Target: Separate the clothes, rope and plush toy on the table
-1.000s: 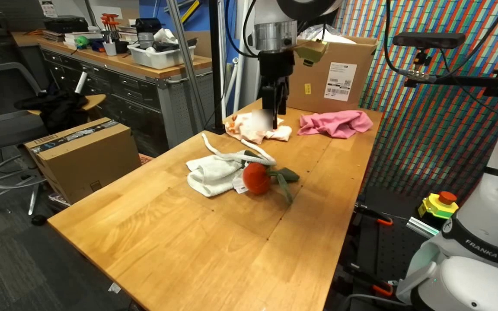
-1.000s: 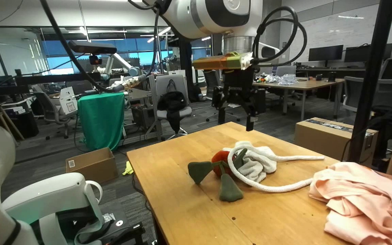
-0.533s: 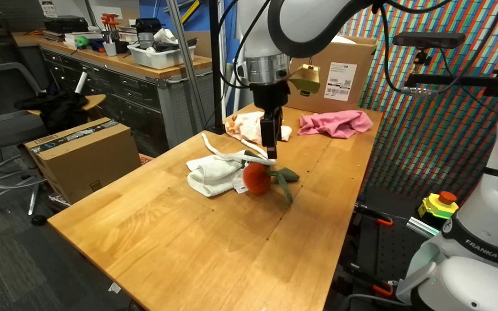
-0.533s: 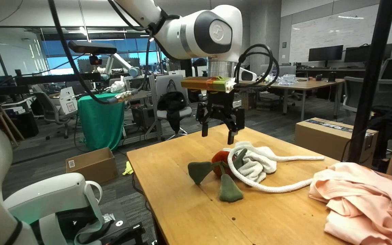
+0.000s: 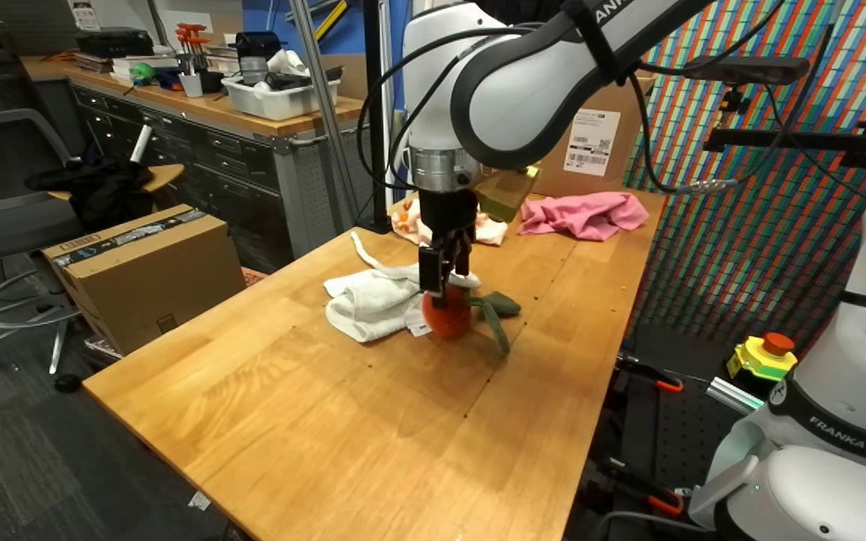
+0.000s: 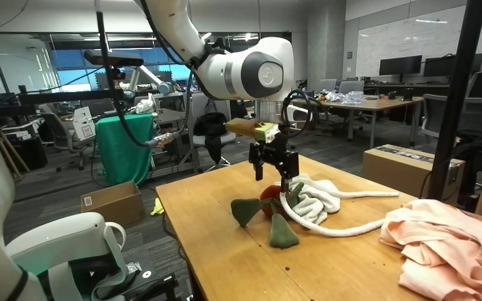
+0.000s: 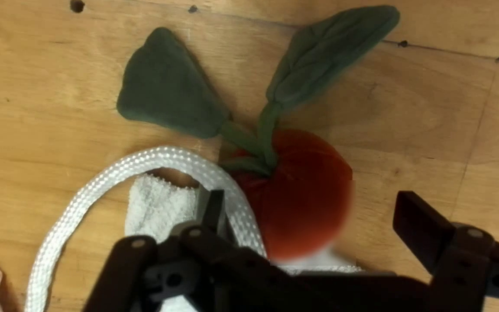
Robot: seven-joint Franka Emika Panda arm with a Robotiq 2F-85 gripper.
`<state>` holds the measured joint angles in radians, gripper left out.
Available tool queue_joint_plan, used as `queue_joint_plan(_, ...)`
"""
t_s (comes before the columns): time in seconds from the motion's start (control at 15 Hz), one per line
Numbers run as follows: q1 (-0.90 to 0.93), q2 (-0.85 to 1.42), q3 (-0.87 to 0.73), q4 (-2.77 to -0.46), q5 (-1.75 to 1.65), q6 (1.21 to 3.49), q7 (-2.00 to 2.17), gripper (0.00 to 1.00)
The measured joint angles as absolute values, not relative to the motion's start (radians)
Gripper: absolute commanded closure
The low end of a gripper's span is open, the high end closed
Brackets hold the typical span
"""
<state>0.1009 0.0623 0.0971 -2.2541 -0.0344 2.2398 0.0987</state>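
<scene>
The plush toy (image 7: 314, 173), red-orange with green leaves, lies on the wooden table (image 5: 290, 428). Over it hangs my gripper (image 7: 311, 194), jaws wide apart and pointing down, one finger to each side of the toy's body. The white rope (image 7: 158, 158) curves against the toy and passes close to one finger (image 7: 215, 208); whether they touch I cannot tell. Beneath rope and toy spreads the white cloth (image 5: 373, 304), partly covered. The peach cloth (image 6: 454, 251) is heaped beside the rope's end. Farther back lies the pink cloth (image 5: 583, 214), seen only in an exterior view.
A large cardboard box (image 5: 602, 143) stands at the table's far end. A black post (image 6: 450, 104) rises by the table edge near the peach cloth. On the floor beside the table is a taped carton (image 5: 147, 270).
My gripper has come down and across to the plush toy, its jaws staying apart. The cloths, rope and toy lie where they were.
</scene>
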Motion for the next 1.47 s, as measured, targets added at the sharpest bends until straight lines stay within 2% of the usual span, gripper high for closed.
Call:
queue_joint_plan(1.0, 0.139, 0.081, 0.097, -2.259, -0.293, 2.266, 0.55, 0.0)
queue_joint_plan(1.47, 0.142, 0.083, 0.097, -2.26, -0.276, 2.243, 0.671, 0.0)
